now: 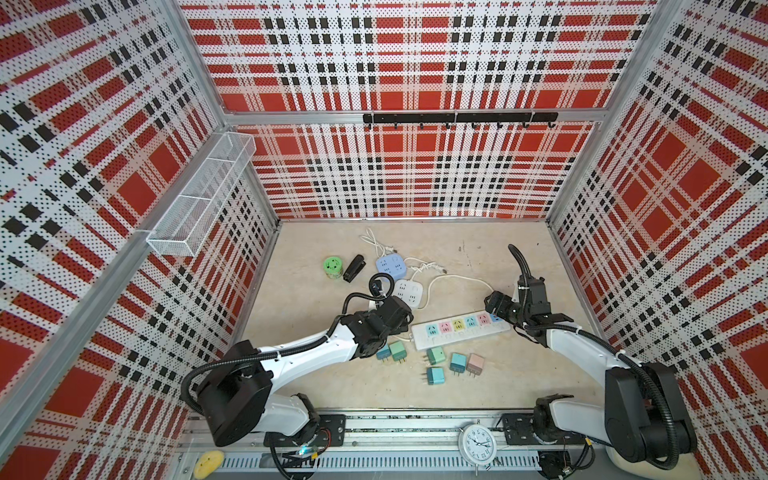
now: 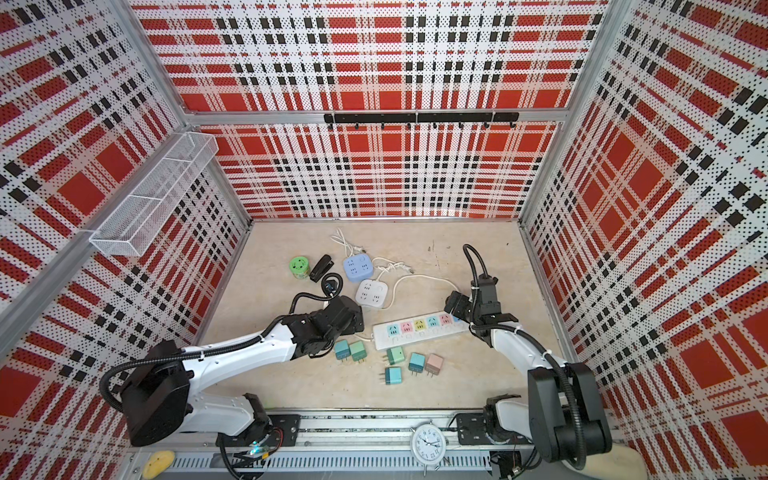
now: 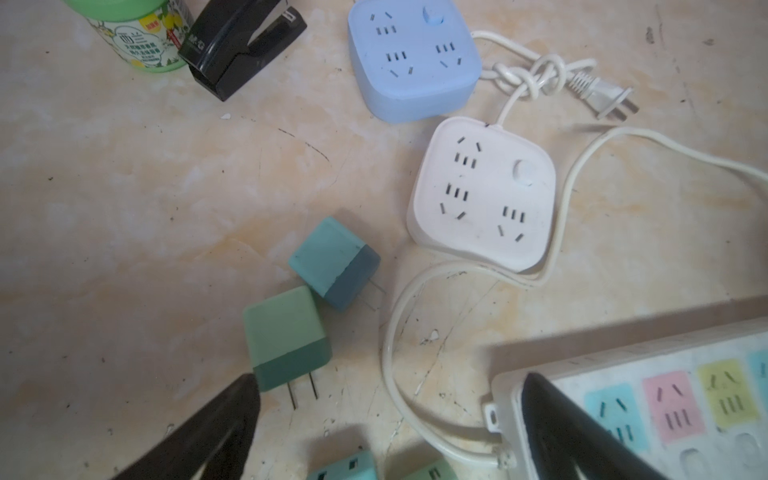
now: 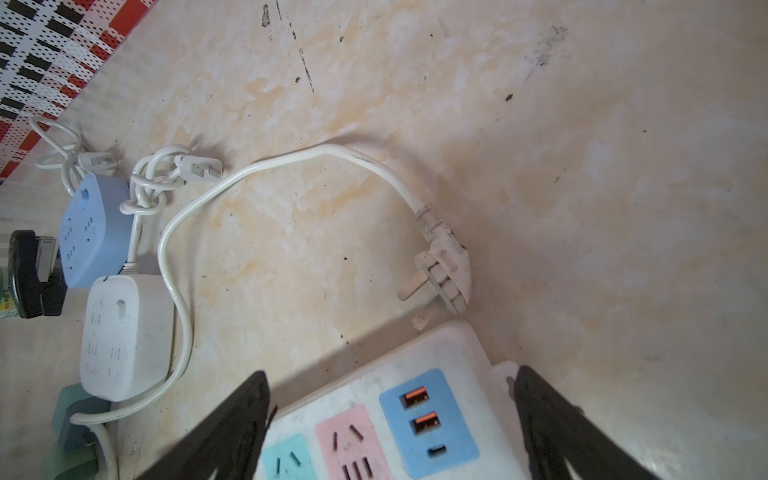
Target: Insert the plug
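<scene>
A white power strip (image 1: 459,328) with coloured sockets lies on the table. Several two-pin plug cubes lie in front of it, green, teal and pink (image 1: 475,363). My left gripper (image 3: 390,415) is open over the table by the strip's left end. One of its fingers (image 3: 232,415) is beside a green plug (image 3: 284,336), with a teal plug (image 3: 334,262) just past it. My right gripper (image 4: 390,415) is open over the strip's other end (image 4: 428,419), above the pink socket and the blue USB panel. The strip's own white cord plug (image 4: 444,270) lies just beyond.
A blue square socket block (image 1: 390,266) and a white one (image 1: 408,291) lie behind the left gripper with tangled cords. A green can (image 1: 333,267) and a black stapler (image 1: 354,268) stand further left. A mesh shelf (image 1: 203,191) hangs on the left wall. An alarm clock (image 1: 478,442) sits on the front rail.
</scene>
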Controlling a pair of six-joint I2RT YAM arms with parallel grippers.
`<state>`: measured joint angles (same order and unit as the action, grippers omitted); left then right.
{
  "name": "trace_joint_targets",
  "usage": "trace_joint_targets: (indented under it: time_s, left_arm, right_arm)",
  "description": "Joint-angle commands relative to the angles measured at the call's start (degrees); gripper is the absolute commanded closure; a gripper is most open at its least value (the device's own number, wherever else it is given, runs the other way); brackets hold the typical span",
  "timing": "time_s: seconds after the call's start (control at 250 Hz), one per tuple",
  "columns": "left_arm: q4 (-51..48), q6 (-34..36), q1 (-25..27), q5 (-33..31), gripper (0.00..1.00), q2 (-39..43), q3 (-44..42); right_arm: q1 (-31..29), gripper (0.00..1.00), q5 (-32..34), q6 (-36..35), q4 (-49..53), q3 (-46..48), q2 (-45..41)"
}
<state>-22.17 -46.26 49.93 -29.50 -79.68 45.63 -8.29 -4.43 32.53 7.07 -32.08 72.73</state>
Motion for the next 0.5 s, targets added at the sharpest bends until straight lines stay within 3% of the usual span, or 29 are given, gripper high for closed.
trace_joint_targets:
  time_s: [0.0,0.148,0.256,0.492]
  left_arm:
    - [-0.92,-0.8,0.28,-2.56,0.01,-1.57,2.26]
    - [0.9,0.32,-1.27,-0.06,0.01,-4.66,2.93]
    - [0.9,0.26,-1.81,1.22,0.01,-7.04,4.0]
    - [1.58,-3.97,1.29,2.5,0.01,-8.89,4.05]
  right_arm:
    - [-0.23,0.07,0.92,-0.76,-2.23,-0.87,1.41]
    - [-0.23,0.09,-0.36,-0.36,-3.73,-2.75,4.64]
    - [-0.68,0.15,0.52,0.18,-1.49,-4.79,6.61]
    - [-1.72,0.12,6.69,1.69,1.03,-1.17,-0.35]
